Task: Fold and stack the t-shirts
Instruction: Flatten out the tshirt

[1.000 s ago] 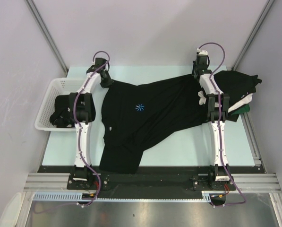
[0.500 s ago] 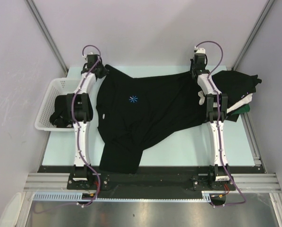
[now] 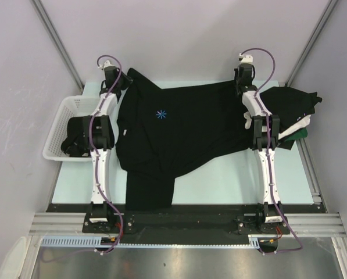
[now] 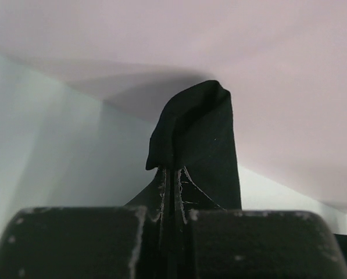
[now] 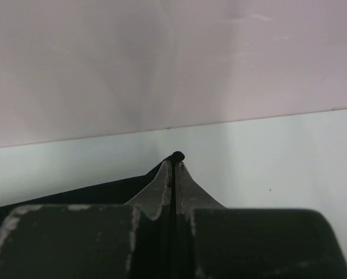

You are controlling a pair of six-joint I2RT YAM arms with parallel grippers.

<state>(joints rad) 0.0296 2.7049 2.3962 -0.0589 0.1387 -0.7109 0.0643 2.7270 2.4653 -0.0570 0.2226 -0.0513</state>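
Left pincer (image 3: pixel 112 78) is clamped on a corner of the black t-shirt (image 3: pixel 185 131), just beyond the far-right corner of the basket (image 3: pixel 56 125). Shirt spreads over the table (image 3: pixel 219 174) right of the basket, 1 end trailing toward the near edge. Right pincer (image 3: pixel 243 72), well right of the basket, is pinched tight on the other corner. Imo: hold both grips level, stretch the edge taut & lay it flat w/o wrinkles before folding.

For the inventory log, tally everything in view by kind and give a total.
Spread black t-shirt: 1
Stack of shirts: 1
Black cloth in basket: 1
White basket: 1
Robot arms, left and right: 2
Total: 6
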